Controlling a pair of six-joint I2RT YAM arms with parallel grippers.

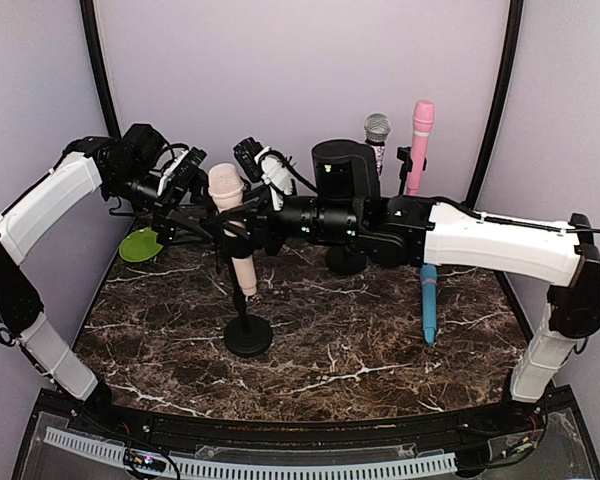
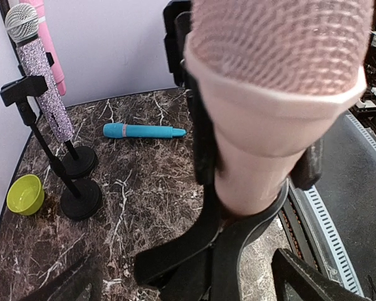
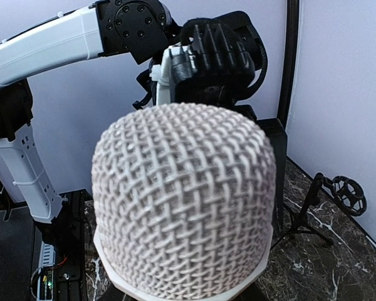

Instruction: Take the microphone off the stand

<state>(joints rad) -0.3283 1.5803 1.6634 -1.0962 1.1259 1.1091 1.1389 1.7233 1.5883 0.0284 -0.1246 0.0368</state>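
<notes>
Counter point(image 1: 380, 350): dark marble with white veins.
Stand point(image 1: 248, 337): its round black base sits on the counter, left of centre and nearest the arms. A thin pole rises to a black clip.
Mic point(image 1: 230, 200): peach, upright in the stand's clip with its mesh head on top. It has not been lifted out.
Right hand point(image 1: 242, 232): reaches in from the right at the mic's body, just below the head. The left wrist view shows a black finger point(image 2: 203, 144) pressed on each side of the body, so the hand is closed on the mic.
Left hand point(image 1: 185, 205): just left of the mic, spread wide and holding nothing. Its fingers point(image 2: 66, 285) sit far apart at the bottom corners of its own view, with the mic and clip between them.
Blue mic point(image 1: 429, 305): lies flat on the counter to the right, under the right arm.
Bowl point(image 1: 140, 245): green, at the left edge of the counter.
Silver mic point(image 1: 377, 130): upright on its own stand at the back.
Pink mic point(image 1: 421, 130): upright just right of the silver mic, by the wall.
</notes>
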